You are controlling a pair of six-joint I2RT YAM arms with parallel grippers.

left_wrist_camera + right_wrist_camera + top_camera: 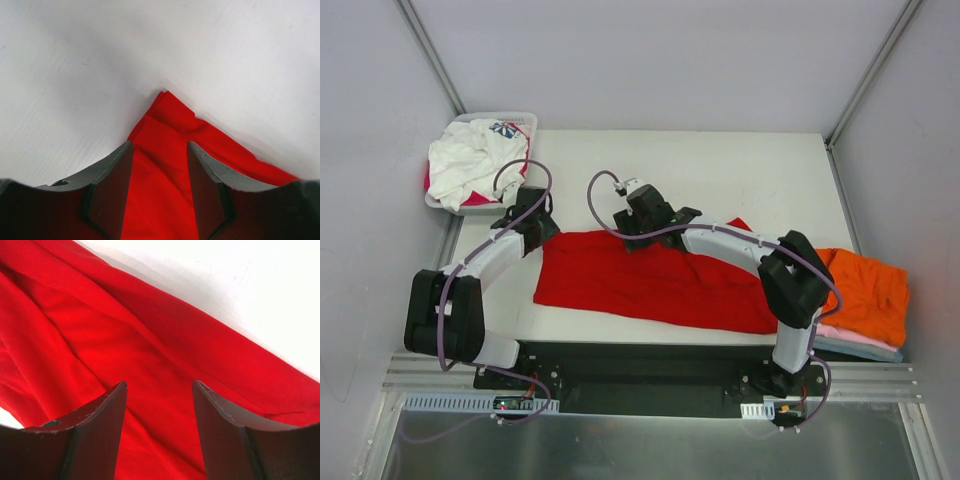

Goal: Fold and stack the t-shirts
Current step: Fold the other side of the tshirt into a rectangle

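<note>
The red t-shirt [650, 280] lies folded lengthwise in a long band across the middle of the table. My left gripper [542, 232] is open over its far left corner [167, 125], jaws apart with the cloth between them. My right gripper [632, 228] is open over the shirt's far edge [150, 355], jaws apart above the cloth. A folded orange t-shirt [865, 290] lies on a pink one [860, 340] at the right. A white printed t-shirt [470, 160] and a magenta one [480, 199] fill the basket.
The white slotted basket [523, 119] stands at the far left corner of the table [720, 170]. Grey walls close in the left, far and right sides. The arm bases and a black rail run along the near edge.
</note>
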